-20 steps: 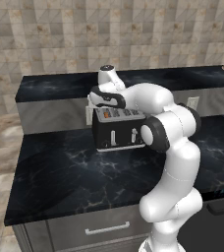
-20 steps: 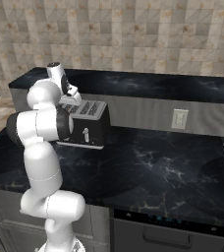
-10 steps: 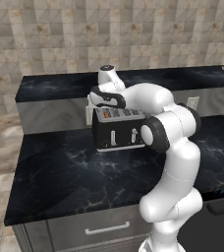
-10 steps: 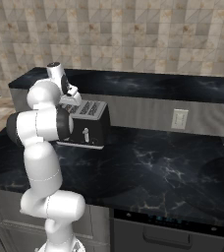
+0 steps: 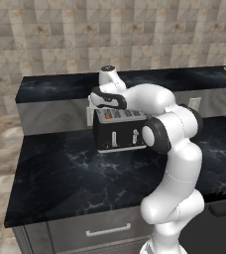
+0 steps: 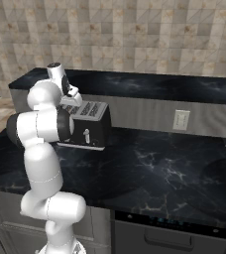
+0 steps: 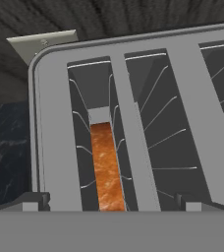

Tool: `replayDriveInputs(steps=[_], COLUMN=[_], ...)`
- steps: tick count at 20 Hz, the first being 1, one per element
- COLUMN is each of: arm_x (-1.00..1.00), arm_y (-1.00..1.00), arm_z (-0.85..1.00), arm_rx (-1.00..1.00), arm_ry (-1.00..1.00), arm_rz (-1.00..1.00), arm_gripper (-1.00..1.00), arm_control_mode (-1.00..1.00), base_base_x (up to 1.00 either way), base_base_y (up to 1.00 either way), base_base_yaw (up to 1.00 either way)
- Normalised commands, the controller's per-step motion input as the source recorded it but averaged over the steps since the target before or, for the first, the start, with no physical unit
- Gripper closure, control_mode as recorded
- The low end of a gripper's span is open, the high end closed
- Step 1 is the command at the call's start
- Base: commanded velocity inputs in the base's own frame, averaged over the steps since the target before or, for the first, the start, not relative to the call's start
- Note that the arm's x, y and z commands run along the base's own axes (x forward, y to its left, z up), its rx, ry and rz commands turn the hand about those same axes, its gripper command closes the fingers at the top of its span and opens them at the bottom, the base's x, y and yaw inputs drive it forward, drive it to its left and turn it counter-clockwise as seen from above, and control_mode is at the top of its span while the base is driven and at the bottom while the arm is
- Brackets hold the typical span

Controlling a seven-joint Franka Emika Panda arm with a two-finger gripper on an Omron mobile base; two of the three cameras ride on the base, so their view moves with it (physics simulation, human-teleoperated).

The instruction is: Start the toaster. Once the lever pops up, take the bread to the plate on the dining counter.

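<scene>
End effector (image 7: 112, 204) open, directly above toaster (image 5: 120, 131) slot; bread (image 7: 106, 167) below fingertips, long axis running along slot.

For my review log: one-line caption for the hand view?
Open gripper poised above the toaster, bread seated in its slot.

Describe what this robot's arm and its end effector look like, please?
The arm is a chain of glossy white, rounded segments, fat like bent pipes, with dark grey rings and round caps at the joints. No loose cables or markings are visible on it. At its tip, the end effector has two small dark grey fingers, blocky and flat-topped. A small black cap sits on the white wrist segment.
</scene>
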Motion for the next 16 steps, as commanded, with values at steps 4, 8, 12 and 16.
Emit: replayDriveInputs(steps=[4, 8, 12, 16], arm_x=[0.0, 0.0, 0.0, 0.0], arm_y=[0.0, 0.0, 0.0, 0.0], arm_z=[0.0, 0.0, 0.0, 0.0], arm_rx=[0.0, 0.0, 0.0, 0.0], arm_ry=[0.0, 0.0, 0.0, 0.0], arm_rz=[0.0, 0.0, 0.0, 0.0], arm_gripper=[-1.0, -1.0, -1.0, -1.0], arm_control_mode=[-1.0, -1.0, -1.0, -1.0], base_base_x=[0.0, 0.0, 0.0, 0.0], base_base_y=[0.0, 0.0, 0.0, 0.0], base_base_yaw=[0.0, 0.0, 0.0, 0.0])
